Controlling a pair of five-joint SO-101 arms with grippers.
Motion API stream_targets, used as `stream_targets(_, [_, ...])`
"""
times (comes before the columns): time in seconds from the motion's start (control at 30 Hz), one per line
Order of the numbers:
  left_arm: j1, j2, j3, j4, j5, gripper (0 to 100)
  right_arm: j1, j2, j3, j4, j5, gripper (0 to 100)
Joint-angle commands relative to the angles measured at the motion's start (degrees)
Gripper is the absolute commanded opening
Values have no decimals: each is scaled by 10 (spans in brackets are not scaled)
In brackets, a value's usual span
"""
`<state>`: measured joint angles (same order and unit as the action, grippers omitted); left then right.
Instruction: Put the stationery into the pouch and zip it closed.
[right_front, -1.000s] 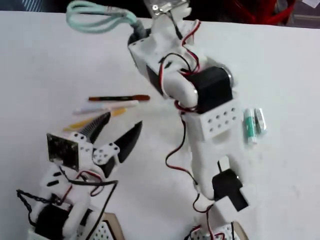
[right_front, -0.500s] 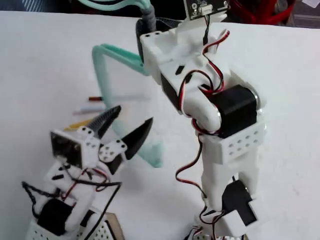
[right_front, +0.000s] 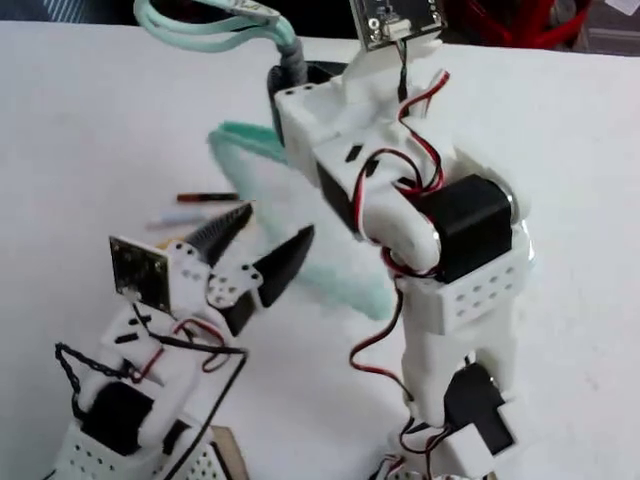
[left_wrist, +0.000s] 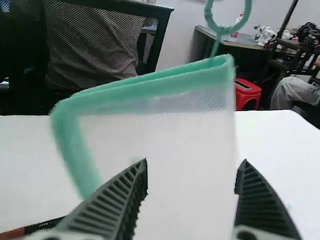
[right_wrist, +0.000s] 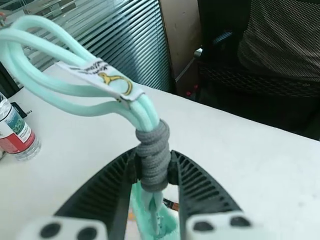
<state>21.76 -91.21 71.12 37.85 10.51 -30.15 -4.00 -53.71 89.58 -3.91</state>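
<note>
The pouch (right_front: 330, 260) is mint green with see-through mesh and hangs tilted over the table from its looped cord (right_front: 200, 25). My right gripper (right_front: 290, 72) is shut on the grey-wrapped neck of that cord (right_wrist: 152, 160). My left gripper (right_front: 277, 222) stands open at the lower left, its black fingers (right_front: 285, 265) just in front of the pouch's lower edge. In the left wrist view the pouch (left_wrist: 150, 125) hangs right beyond the open left gripper (left_wrist: 194, 165). A brown pen (right_front: 205, 197) and a pale pen (right_front: 183, 216) lie on the table behind the left gripper.
The white table (right_front: 100, 120) stretches wide to the left and far right. A plastic bottle (right_wrist: 15, 132) stands far off on it. A mesh-backed office chair (left_wrist: 95, 45) is behind the table. The right arm's body (right_front: 450, 250) rises over the middle.
The right arm has swung the pouch down and toward the left gripper, so its mesh body now hangs beside the open fingers. The left gripper shifted slightly right. The right arm now covers the small green tube.
</note>
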Motion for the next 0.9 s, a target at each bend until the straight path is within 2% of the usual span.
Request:
stream_targets(0.0, [45, 1, -59, 18, 7, 279, -5, -9, 25, -26, -6, 18])
stream_targets(0.17, [42, 4, -69, 46, 7, 279, -32, -8, 62, -37, -7, 18])
stream_targets(0.3, [-21, 0, -70, 83, 8, 279, -55, -28, 65, -38, -3, 18])
stream_targets(0.47, [-87, -11, -92, 138, 2, 282, -25, -51, 68, -13, 36, 18])
stream_targets(0.63, [-116, -93, -127, 252, -129, 283, 11, -81, 68, 57, 45, 18])
stream_targets(0.73, [-129, -142, -134, 293, -166, 283, 15, -97, 68, 85, 95, 18])
stream_targets(0.87, [-155, -135, -151, 331, -249, 283, 15, -109, 69, 87, 144, 18])
